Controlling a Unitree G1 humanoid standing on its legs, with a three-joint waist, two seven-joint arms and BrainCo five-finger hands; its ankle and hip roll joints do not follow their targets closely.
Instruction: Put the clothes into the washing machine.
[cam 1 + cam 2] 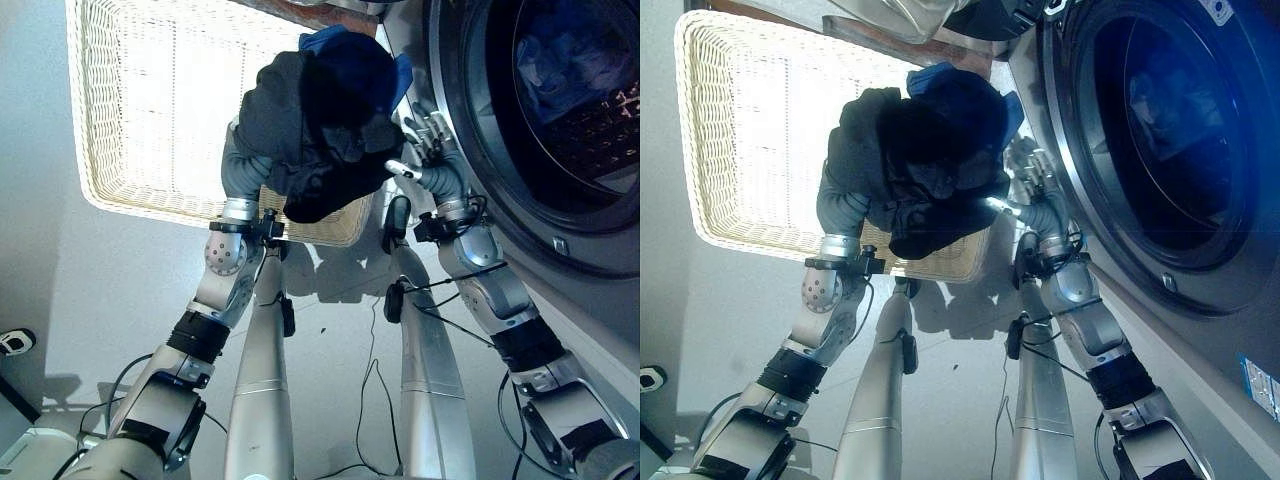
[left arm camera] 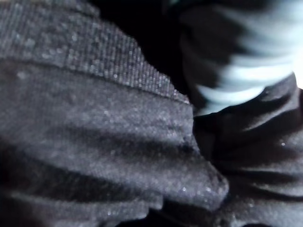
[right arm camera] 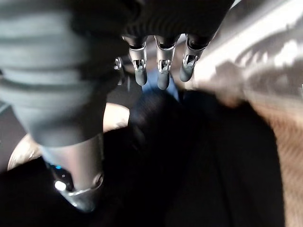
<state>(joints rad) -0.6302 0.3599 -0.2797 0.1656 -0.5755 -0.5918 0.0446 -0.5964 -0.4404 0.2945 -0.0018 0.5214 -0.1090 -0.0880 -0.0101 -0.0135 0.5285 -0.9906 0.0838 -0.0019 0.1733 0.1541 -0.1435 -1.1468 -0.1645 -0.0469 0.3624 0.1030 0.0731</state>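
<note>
Dark clothes (image 1: 320, 120) bury left hand, grip unclear; right hand (image 3: 161, 66) released beside washing machine (image 1: 560, 130).

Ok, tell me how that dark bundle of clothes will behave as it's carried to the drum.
The dark bundle of clothes looks floppy: it sags in folds over the left hand and beside the right hand, so loose ends could trail or snag. It is probably light for its bulk. The knit surface seems grippy rather than slippery.

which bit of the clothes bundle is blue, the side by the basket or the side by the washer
The blue piece sits at the far top of the bundle, on the washing machine side; the dark grey garment lies on the wicker basket side.
</note>
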